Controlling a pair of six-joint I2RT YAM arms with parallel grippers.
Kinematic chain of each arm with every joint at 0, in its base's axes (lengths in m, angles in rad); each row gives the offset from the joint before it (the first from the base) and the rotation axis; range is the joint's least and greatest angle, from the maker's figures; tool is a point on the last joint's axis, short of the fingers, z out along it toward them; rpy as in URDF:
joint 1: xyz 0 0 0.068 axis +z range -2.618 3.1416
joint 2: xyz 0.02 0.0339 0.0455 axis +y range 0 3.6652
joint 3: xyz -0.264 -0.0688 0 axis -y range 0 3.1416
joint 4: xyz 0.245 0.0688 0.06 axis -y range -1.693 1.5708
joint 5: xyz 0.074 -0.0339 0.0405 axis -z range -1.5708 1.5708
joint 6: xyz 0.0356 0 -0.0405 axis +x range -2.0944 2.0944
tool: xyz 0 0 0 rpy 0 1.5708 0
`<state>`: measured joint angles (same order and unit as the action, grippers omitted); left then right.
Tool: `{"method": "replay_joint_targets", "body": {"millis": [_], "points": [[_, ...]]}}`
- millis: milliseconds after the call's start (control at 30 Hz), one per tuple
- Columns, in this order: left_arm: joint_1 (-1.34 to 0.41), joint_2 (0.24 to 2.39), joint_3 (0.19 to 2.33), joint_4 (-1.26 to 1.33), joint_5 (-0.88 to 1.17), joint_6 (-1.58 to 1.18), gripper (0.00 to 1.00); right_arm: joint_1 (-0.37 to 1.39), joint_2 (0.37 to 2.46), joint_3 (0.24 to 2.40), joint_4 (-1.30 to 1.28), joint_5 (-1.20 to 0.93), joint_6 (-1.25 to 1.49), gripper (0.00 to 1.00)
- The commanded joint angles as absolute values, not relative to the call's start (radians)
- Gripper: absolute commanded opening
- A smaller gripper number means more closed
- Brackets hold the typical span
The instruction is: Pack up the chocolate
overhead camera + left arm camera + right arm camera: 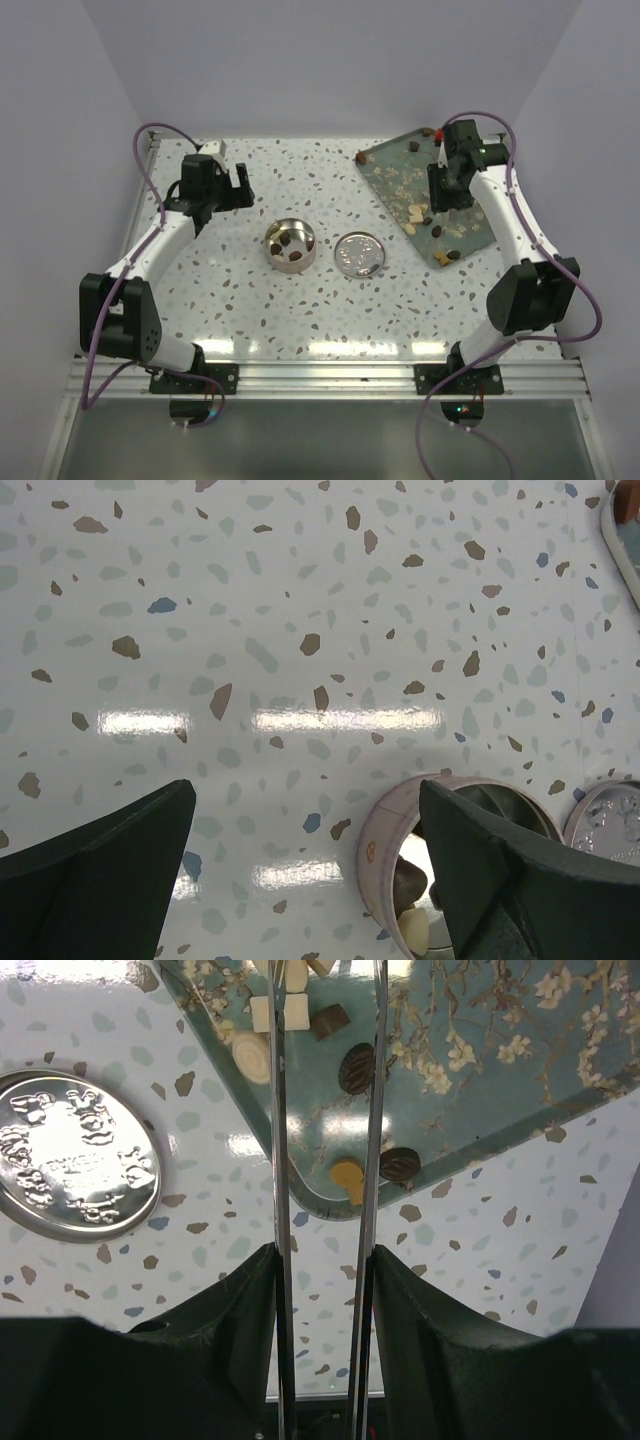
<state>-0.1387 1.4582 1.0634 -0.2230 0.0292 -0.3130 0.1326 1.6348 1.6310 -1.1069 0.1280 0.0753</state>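
The chocolate lies as small dark and pale lumps [437, 231] on the teal flowered tray [400, 165] at the back right, also in the right wrist view [355, 1068]. A few lumps [285, 241] lie in the round metal tin [290, 262], which also shows in the left wrist view [385, 830]. My right gripper [445, 195] [322, 1255] is shut on metal tongs [283, 1110], whose two blades stand apart above the tray. My left gripper [240, 180] [305, 790] is open and empty, behind and left of the tin.
The tin's embossed lid [358, 254] lies flat to the right of the tin, between it and the tray; it also shows in the right wrist view [75, 1155]. White walls close in the speckled tabletop on three sides.
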Motion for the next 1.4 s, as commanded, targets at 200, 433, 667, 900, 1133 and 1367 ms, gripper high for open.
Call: {"method": "replay_joint_targets", "body": {"millis": [200,433,667,900,1133,1367], "points": [[-0.144,1.450,1.089,-0.204,0.037,-0.304,1.00,0.109,1.546,1.566,-1.081,0.179,0.072,0.42],[-0.144,1.460,1.104,-0.206,0.032,-0.298,1.00,0.106,1.540,1.526,-1.077,0.167,0.078,0.41],[-0.144,1.460,1.091,-0.201,0.032,-0.301,1.00,0.106,1.555,1.525,-1.071,0.130,0.080,0.41],[-0.144,1.459,1.088,-0.201,0.031,-0.301,1.00,0.106,1.557,1.487,-1.066,0.114,0.084,0.41],[-0.144,1.459,1.088,-0.201,0.029,-0.302,1.00,0.106,1.555,1.460,-1.055,0.112,0.086,0.40],[-0.144,1.460,1.085,-0.198,0.031,-0.304,1.00,0.106,1.543,1.463,-1.069,0.092,0.090,0.39]]}}
